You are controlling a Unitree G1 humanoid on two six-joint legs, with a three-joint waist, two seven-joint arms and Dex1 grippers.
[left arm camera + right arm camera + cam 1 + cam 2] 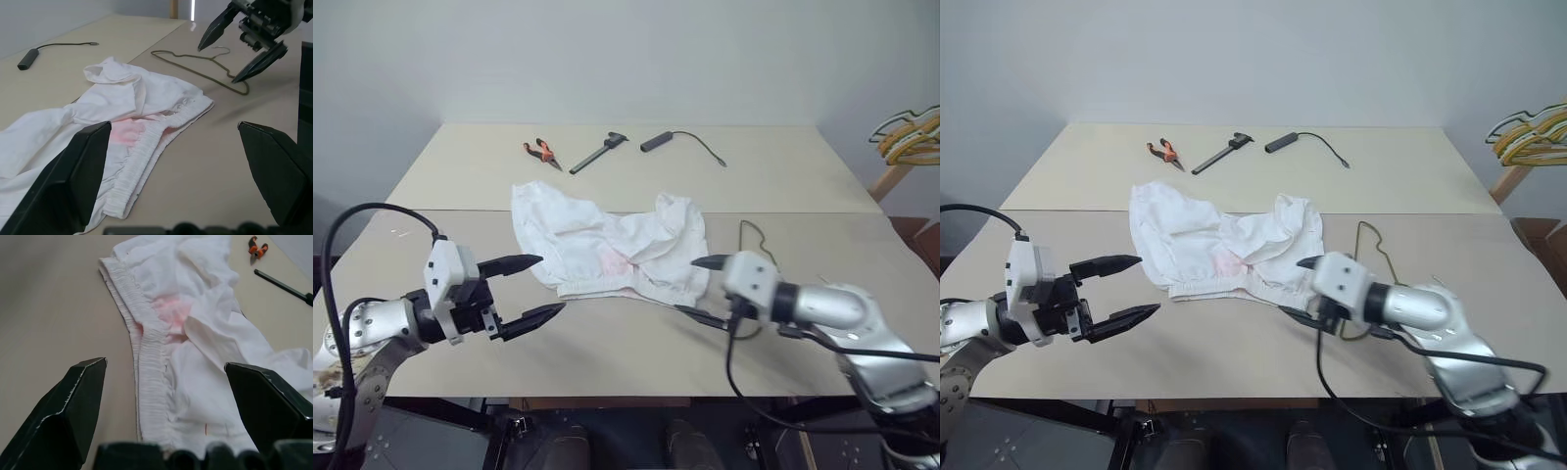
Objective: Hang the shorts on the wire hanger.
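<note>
Left gripper [532,290] is held wide open above the table's near left, nothing between its fingers, apart from the shorts [607,245]. Right gripper [701,290] is likewise spread wide and empty, poised just at the shorts' near right corner by the waistband; contact cannot be confirmed.

Shorts are lain crumpled mid-table [607,352], gathered waistband toward the robot, pink stain visible. Wire hanger [1376,257] is lain flat just right of the shorts, partly hidden by the right arm.

Pliers [541,152], a dark tool [598,153] and a cabled black probe [658,141] are seen at the far edge, well apart. Yellow hangers [913,135] are seen off-table at far right. Bare tabletop is left along the near edge and on both sides.
</note>
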